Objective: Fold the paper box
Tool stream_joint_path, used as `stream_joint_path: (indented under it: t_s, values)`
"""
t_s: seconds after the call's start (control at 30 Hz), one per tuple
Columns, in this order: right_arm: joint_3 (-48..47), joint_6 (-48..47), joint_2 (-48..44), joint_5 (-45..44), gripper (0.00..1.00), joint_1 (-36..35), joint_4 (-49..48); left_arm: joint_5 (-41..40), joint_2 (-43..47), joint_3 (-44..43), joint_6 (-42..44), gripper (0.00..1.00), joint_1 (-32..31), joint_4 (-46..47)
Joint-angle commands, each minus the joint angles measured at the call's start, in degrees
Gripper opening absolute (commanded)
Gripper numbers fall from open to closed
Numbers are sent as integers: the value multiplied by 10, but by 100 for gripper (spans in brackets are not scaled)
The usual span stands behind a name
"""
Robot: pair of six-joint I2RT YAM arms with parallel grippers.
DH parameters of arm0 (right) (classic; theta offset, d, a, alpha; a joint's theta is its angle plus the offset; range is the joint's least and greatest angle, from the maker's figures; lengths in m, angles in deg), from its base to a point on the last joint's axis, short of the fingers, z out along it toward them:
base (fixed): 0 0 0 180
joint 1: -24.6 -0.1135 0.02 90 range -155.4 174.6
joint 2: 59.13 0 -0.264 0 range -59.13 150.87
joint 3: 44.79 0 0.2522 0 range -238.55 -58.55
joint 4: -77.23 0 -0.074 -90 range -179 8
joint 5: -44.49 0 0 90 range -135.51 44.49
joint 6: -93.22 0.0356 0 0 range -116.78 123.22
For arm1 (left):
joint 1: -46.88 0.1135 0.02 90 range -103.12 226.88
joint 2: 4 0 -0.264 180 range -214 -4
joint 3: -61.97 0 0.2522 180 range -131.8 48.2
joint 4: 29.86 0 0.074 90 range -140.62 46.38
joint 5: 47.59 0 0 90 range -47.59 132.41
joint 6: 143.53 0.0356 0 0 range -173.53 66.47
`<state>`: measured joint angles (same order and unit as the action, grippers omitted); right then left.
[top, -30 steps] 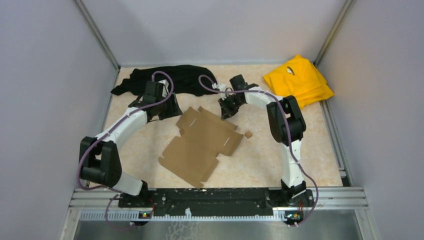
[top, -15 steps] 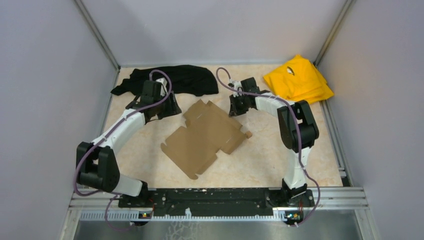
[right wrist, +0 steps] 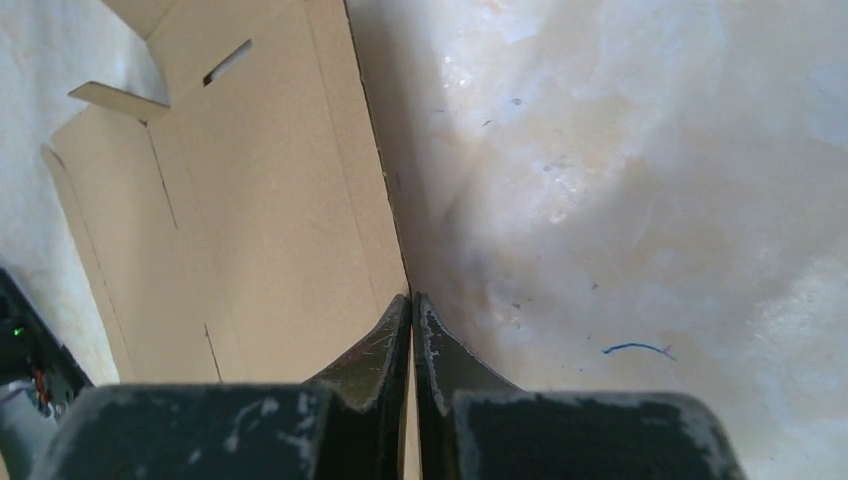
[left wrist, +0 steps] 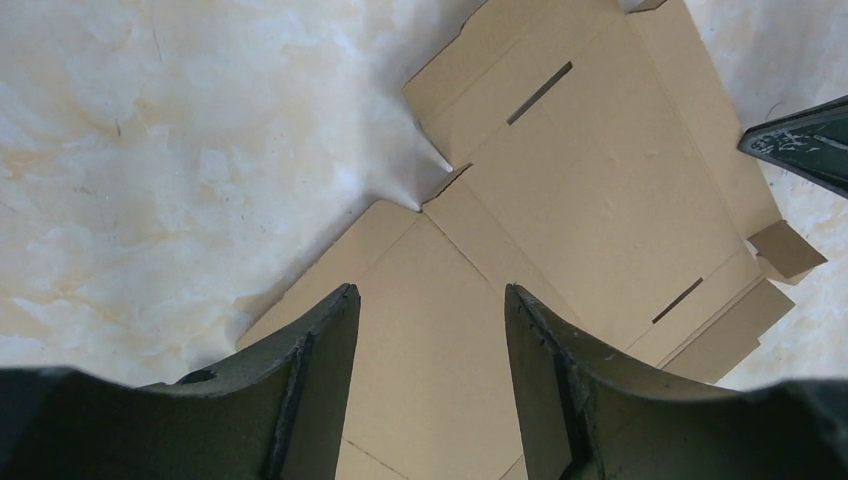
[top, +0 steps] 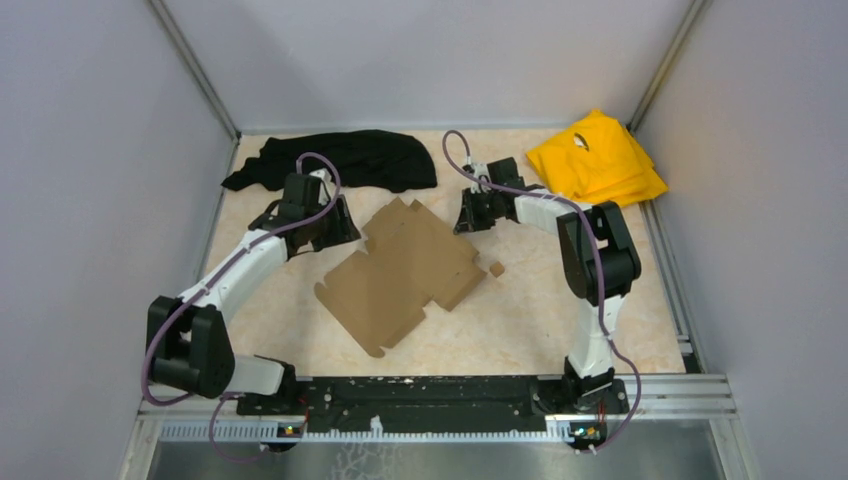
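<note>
Surface: marbled table [top: 540,320], grey walls [top: 430,60].
Paper box [top: 405,275]: flat, long axis near-left to far-right.
Left gripper [left wrist: 430,292]: fingers parted.
Right gripper [right wrist: 412,298]: closed.

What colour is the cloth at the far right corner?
The cloth is yellow, seen best in the top external view.

Lab test cell, grey panel walls [top: 100,200], aluminium frame rail [top: 440,398], marbled tabletop [top: 520,320]

- Paper box [top: 405,270]: plain brown cardboard, no print.
- Surface [top: 520,320]: cream with faint beige marbling.
- Black cloth [top: 350,160]: solid black.
- Yellow cloth [top: 595,160]: bright, plain yellow.
- Small cube [top: 496,268]: brown.
- Left arm [top: 245,258] and right arm [top: 592,335]: white shells, black joints.
- Walls [top: 100,150]: pale grey.
</note>
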<state>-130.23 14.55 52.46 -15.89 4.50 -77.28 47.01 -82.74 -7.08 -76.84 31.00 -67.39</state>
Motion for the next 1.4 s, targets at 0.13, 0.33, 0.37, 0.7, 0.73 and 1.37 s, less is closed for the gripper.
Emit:
stream_joint_path:
  t_s: [0.13, 0.33, 0.37, 0.7, 0.73, 1.37]
  values:
    - [-36, -46, 25, 77, 6, 3, 6, 5, 6, 18, -9, 61, -17, -8]
    - [-38, -51, 39, 97, 9, 3, 2, 7, 9, 24, -15, 61, -37, -23]
    - [-40, -52, 40, 99, 10, 3, 3, 5, 10, 26, -18, 61, -44, -26]
    - [-54, -76, 54, 124, 17, 3, 29, -11, 12, 71, -50, 57, -108, -28]
    - [-55, -78, 56, 128, 18, 3, 31, -13, 12, 75, -53, 57, -110, -29]
    - [-52, -79, 64, 175, 25, 3, 26, -27, -97, 66, -47, 52, -128, -4]
